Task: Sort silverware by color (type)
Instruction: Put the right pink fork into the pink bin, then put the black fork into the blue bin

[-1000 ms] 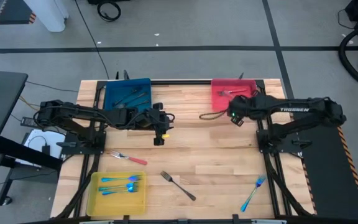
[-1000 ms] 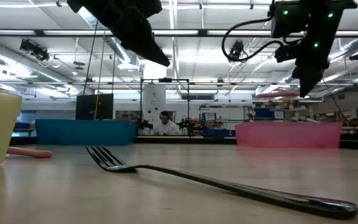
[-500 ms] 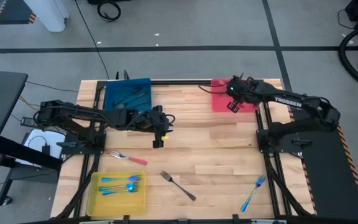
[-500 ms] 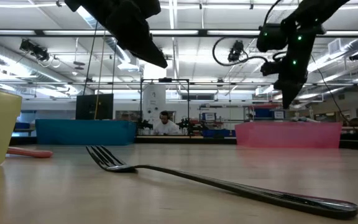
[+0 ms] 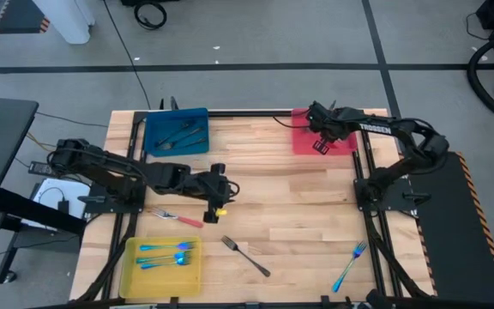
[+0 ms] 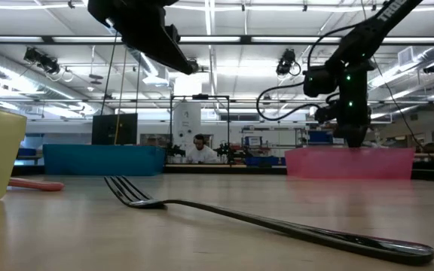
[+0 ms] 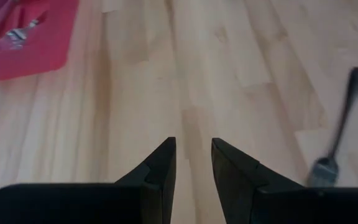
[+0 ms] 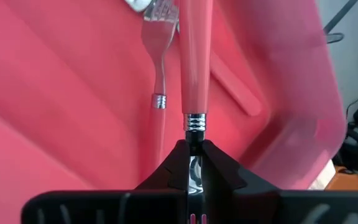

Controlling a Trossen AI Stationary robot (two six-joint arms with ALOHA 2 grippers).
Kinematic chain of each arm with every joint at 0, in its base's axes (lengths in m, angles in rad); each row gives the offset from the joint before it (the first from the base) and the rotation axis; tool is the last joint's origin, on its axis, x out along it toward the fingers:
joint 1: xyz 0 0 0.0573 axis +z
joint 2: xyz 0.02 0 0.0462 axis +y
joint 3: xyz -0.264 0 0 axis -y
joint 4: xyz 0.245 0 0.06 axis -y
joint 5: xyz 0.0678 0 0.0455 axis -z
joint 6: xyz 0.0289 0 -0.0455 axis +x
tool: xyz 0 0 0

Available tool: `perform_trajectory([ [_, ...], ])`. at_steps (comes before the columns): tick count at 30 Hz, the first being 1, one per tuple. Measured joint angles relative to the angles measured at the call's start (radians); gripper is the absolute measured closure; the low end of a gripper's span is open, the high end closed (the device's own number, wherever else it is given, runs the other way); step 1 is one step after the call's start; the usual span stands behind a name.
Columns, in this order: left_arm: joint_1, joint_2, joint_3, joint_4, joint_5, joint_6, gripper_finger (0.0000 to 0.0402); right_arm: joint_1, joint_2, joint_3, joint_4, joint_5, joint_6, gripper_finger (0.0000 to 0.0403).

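Since a second ago your right gripper (image 8: 193, 163) has swung from beside the red tray (image 5: 303, 139) to over it and dropped low; the left gripper (image 5: 216, 202) has slid toward the front.

Right jaws are pinched on the metal neck of a red-handled utensil (image 8: 195, 56), handle pointing down into the tray, where another red-handled fork (image 8: 160, 43) already lies. Grip looks about to loosen; I can't confirm release. Step in hand: dropping a red piece in red. Next you need to open fully, then lift straight up before swinging out, since the tray wall is close on the far side.

Left jaws stand slightly apart, holding nothing, above bare wood. Nearest targets: the red-handled fork (image 5: 177, 216) just beside it, the grey fork (image 5: 246, 256) toward the front, and the blue-handled fork (image 5: 349, 267) at front right. The yellow tray (image 5: 133, 275) holds blue-handled pieces.

Centre of the table is open. The blue-handled fork lies near the front edge, so approach from inboard.
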State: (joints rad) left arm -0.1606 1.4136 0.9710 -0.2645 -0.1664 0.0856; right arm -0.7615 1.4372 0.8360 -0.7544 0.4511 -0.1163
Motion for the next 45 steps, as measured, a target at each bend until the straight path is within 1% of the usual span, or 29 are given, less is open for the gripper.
perform_trajectory([
  [5,-0.037,0.0,0.0,-0.035,0.0,-0.061,0.0299,-0.007,0.034,0.0,0.005,0.0,-0.009,0.0367],
  [11,-0.078,0.0,0.0,-0.089,0.0,-0.126,0.0299,-0.007,0.043,0.0,0.019,0.0,0.015,0.0342],
  [15,-0.096,0.0,0.0,-0.094,0.0,-0.127,0.0299,-0.007,0.041,0.0,0.033,0.001,0.059,0.0323],
  [21,-0.097,0.0,0.0,-0.094,0.0,-0.127,0.0299,-0.006,0.041,0.0,0.032,0.0,0.079,0.0295],
  [24,-0.097,0.0,0.0,-0.099,-0.001,-0.127,0.0299,0.004,0.041,0.0,0.024,0.001,0.115,0.0288],
  [28,-0.097,0.0,0.0,-0.101,0.0,-0.126,0.0299,0.035,0.028,0.0,0.004,0.0,0.123,0.0287],
  [31,-0.097,0.0,0.0,-0.101,0.002,-0.126,0.0299,0.066,-0.003,0.0,-0.006,0.0,0.124,0.0288],
  [35,-0.098,0.0,0.0,-0.096,0.068,-0.119,0.0299,0.113,-0.073,0.0,-0.01,0.0,0.127,0.0288],
  [37,-0.098,0.0,0.0,-0.078,0.096,-0.119,0.0299,0.141,-0.118,0.0,-0.012,0.0,0.158,0.0288],
  [42,-0.101,0.024,0.0,-0.007,0.171,-0.125,0.0299,0.204,-0.23,0.0,-0.002,-0.03,0.222,0.0288],
  [45,-0.111,0.077,0.002,0.074,0.213,-0.126,0.0299,0.234,-0.285,0.0,0.017,-0.038,0.237,0.0288],
])
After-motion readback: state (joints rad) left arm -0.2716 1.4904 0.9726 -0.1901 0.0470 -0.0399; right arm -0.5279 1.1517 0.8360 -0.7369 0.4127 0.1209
